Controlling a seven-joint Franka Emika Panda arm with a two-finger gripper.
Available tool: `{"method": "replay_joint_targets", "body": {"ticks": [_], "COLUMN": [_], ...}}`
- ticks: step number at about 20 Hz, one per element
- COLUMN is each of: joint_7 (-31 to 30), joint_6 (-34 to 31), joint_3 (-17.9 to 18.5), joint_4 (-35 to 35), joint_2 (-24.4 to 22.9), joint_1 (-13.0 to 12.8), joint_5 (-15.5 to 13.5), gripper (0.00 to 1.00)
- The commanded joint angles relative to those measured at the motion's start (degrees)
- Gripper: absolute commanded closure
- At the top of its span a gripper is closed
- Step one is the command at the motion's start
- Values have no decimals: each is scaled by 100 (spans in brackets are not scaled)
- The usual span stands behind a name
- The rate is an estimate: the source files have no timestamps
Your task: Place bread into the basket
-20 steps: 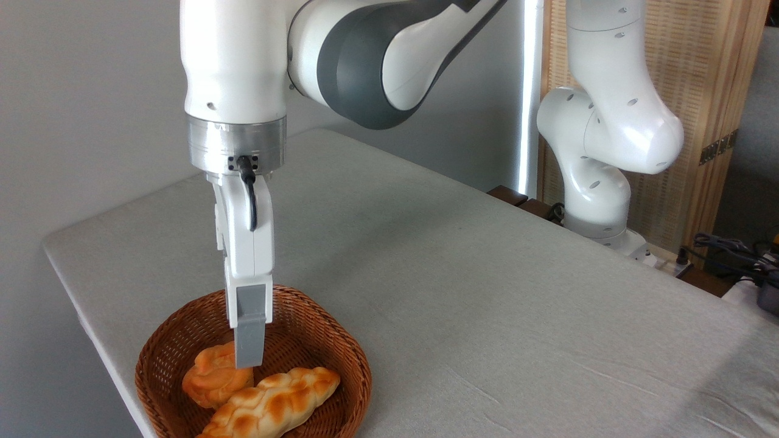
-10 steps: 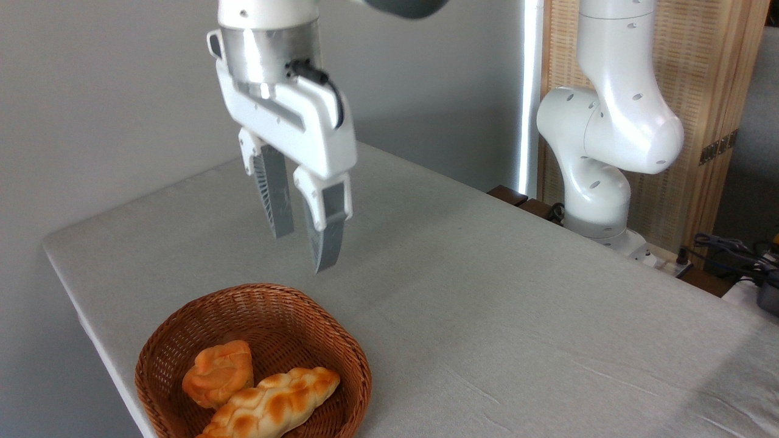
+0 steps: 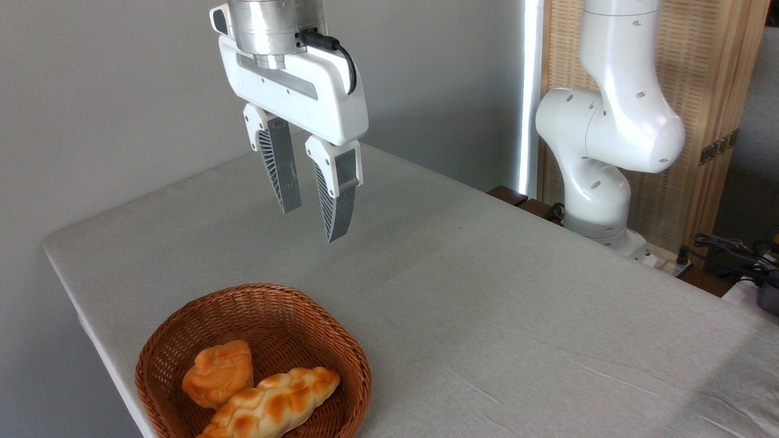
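Though looking light, soft and crushable, best pinched mid-length: bread (image 3: 271, 406) already lay in basket (image 3: 159, 351); gripper (image 3: 312, 222) hung empty, fully parted.

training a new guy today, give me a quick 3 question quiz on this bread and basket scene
1. True or false: the braided bread lies inside the basket.
2. Is the pincer (a) shut on the bread, (b) open and empty above the table, or (c) resting in the basket?
3. What lies touching the bread in the basket?

Key
1. True.
2. b: its fingers are apart, holding nothing, well above the basket.
3. A small orange bun, on the bread's left.
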Motion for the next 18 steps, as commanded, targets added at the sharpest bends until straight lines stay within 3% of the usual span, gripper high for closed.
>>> {"method": "replay_joint_targets", "body": {"ticks": [1,3,6,18], "joint_7": [84,94,94,76], "joint_6": [-50,-50,-59,-77], "joint_3": [-121,-130,-156,-112], "joint_4": [-73,-64,-64,-55], "joint_2": [-31,-23,-23,-31], "joint_1": [152,152,152,152], "joint_5": [-32,4,302,347], "gripper": [0,0,0,0]}}
